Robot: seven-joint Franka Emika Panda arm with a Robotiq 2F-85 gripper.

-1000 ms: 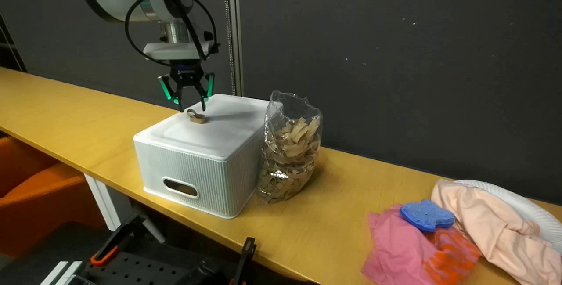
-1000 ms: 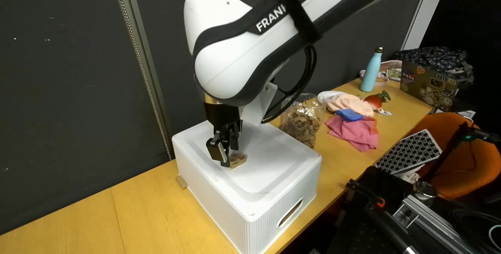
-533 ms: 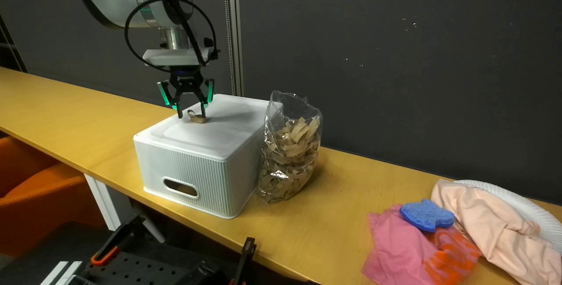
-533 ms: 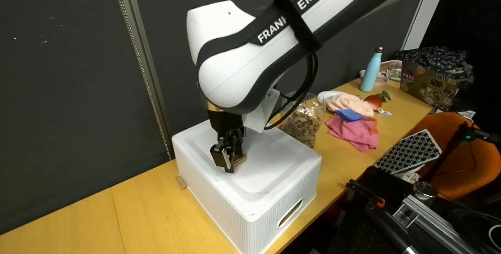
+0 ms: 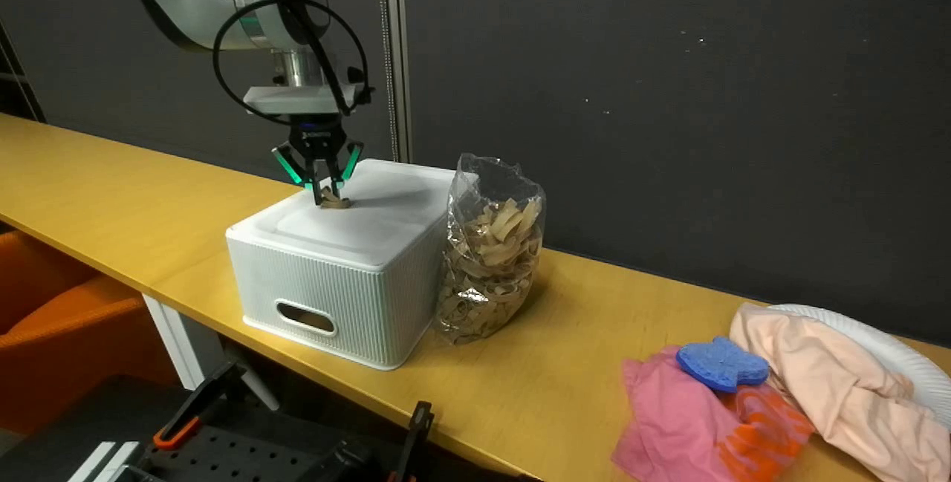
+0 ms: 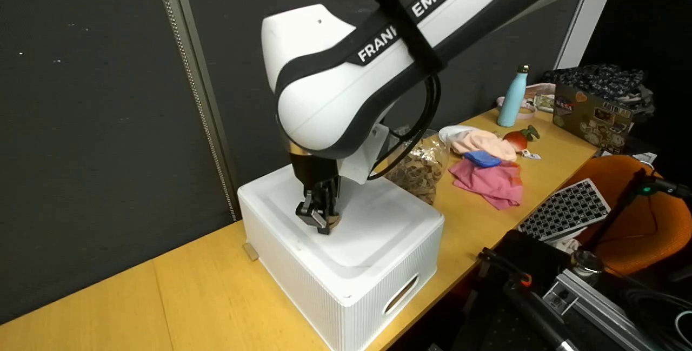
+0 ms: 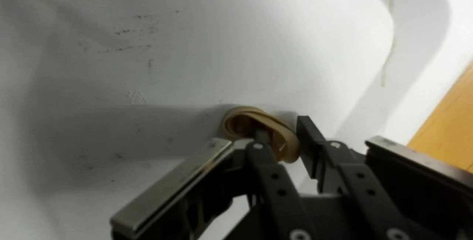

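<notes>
A tan rubber band, curled into a loop, sits on the flat top of a white ribbed box, near the edge away from the bag. The claw points straight down at it, with one finger reaching inside the loop and the opposite finger just outside. Part of the band runs between the two. The fingers stand a little apart; whether they press on the band, I cannot tell. Faint dark smudges show on the top beside it in the wrist view.

The box rests on a wooden surface, an oval handle opening in one wall. Just beside the box stands a clear plastic bag filled with similar tan bands.

Well apart from the box lie a pink cloth with an orange patch, a blue piece on top of it, and a peach cloth partly over a white plate. Farther along, in an exterior view, are a turquoise bottle and a sticker-covered box topped with dark fabric. An orange chair stands beside the surface.
</notes>
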